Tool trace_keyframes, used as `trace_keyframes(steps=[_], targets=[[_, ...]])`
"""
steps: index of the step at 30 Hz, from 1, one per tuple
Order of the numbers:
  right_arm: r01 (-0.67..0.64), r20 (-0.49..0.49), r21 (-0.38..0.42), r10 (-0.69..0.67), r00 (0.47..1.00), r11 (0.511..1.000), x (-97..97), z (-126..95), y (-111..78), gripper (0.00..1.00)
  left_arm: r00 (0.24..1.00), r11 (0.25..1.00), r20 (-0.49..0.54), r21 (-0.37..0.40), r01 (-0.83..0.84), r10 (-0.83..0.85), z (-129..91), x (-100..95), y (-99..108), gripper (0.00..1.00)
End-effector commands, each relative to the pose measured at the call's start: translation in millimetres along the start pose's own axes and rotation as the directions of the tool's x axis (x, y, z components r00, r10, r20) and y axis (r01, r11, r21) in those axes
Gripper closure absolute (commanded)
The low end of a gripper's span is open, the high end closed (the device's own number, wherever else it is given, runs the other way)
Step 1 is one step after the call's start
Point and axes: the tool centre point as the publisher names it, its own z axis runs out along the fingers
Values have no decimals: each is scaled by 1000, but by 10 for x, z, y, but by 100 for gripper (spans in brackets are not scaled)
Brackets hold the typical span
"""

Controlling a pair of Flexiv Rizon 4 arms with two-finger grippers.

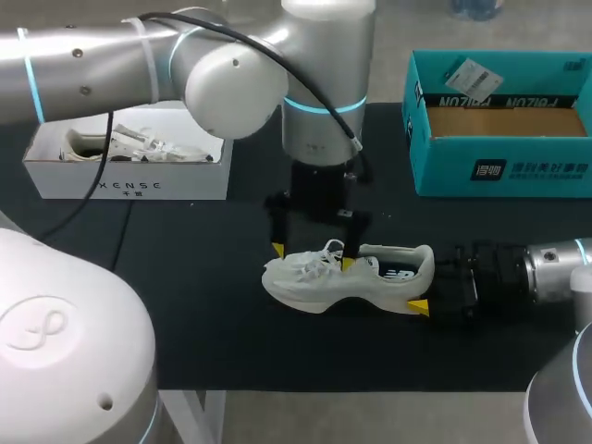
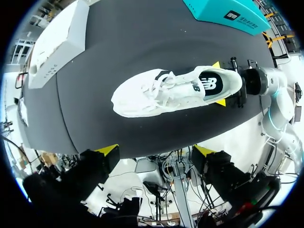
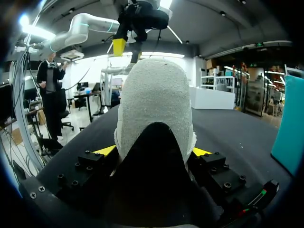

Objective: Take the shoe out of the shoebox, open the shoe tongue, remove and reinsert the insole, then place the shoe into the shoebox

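black table (image 1: 185,324); shoe (image 1: 347,277) between right fingers (image 3: 105,150)

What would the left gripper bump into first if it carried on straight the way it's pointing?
Most likely the white lace-up sneaker, roughly at its laced middle, though the depth is hard to judge.

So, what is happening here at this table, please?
The white shoe is out of the teal shoebox and stands on the black table. The right claw grips it at the heel from both sides. The left claw hangs open above the shoe, not touching it.
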Motion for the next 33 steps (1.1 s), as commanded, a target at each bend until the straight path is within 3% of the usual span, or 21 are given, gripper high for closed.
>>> trace_keyframes(steps=[1,8,11,13,21,33], targets=[[-1,1,3,1,1000,1000,9,37,-28,100,995,1000,102,-19,23,-21,60,220,-9,0],[-1,1,3,1,1000,1000,9,37,-28,100,990,991,70,70,118,-123,108,454,-102,0],[-1,1,3,1,1000,1000,9,37,-28,100,994,993,39,63,96,-98,150,555,-198,0],[-1,1,3,1,1000,1000,9,37,-28,100,990,987,61,106,121,-128,187,617,-295,0],[-1,1,3,1,1000,1000,9,37,-28,100,977,980,148,151,130,-152,259,849,-573,0],[-1,1,3,1,1000,1000,9,37,-28,100,939,959,227,177,220,-258,511,885,-833,0]])
